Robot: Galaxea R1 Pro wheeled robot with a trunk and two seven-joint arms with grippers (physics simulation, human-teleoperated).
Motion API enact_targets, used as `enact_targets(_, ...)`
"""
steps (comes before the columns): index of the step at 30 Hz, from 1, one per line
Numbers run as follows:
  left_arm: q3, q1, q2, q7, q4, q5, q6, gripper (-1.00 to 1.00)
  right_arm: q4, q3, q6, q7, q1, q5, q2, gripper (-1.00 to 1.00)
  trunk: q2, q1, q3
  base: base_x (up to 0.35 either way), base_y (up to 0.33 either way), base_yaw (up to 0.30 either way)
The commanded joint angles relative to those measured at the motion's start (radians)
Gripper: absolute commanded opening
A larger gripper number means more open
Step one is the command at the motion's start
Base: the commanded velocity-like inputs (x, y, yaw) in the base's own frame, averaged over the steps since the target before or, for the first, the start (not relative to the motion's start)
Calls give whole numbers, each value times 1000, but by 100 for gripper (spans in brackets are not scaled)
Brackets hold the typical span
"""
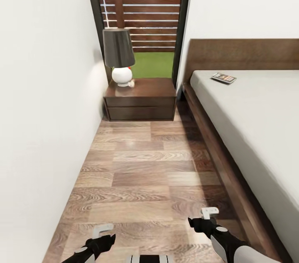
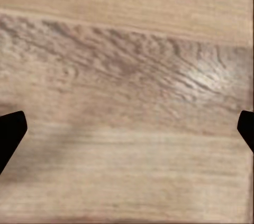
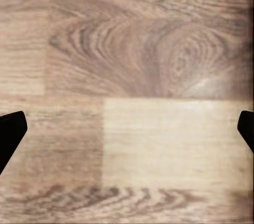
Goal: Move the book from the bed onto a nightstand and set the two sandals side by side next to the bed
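Stretching from the foot of the head view to the far wall, the brown wood-plank floor [image 1: 141,171] is being seen as a narrow aisle of the bedroom, bounded by a white wall [image 1: 41,109] on the left and by the bed [image 1: 257,130] on the right. The bed's pale mattress is being framed by a dark wooden side rail and a headboard against the far wall. A tall dark-framed window [image 1: 141,6] with brown slats is being shown at the end of the aisle, with green ground visible below the slats. The nightstand [image 1: 140,103] is being seen below the window, just beside the bed's head corner. A lamp [image 1: 119,55] with a dark shade and a round white base is standing on its left part. The book [image 1: 224,77] is lying flat on the mattress near the headboard, well apart from both arms. The left gripper [image 1: 104,233] and the right gripper [image 1: 206,216] are being held low over the floor; in each wrist view the dark fingertips [image 2: 10,131] [image 3: 10,128] are being shown at opposite edges, spread wide, with nothing but planks between them.
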State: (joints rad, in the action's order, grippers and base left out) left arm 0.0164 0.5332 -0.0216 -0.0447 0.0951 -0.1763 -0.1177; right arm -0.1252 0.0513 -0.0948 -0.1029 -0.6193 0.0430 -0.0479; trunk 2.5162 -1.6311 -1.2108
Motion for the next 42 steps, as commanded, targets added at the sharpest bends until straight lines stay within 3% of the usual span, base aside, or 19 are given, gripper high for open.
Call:
enact_targets(1,2,1,0,-4,-2,-10,-4,100,1,5,-3,-3,0,5,0,100,0,0,3,270,-202,0)
enact_targets(14,2,1,0,-4,-2,-11,-4,100,1,5,-3,-2,0,5,0,100,-3,6,54,267,-190,0)
enact_targets(31,-3,1,0,-3,1,-16,-8,100,1,5,-3,-3,0,5,0,100,-3,6,54,124,-20,0)
enact_targets(38,-8,1,-2,7,10,-18,-20,100,-8,4,-4,-3,0,4,-1,100,-5,9,81,0,0,0)
enact_targets(42,-8,1,4,8,89,-18,-21,100,-22,10,-29,-4,-1,2,-1,100,-6,11,96,0,0,0)
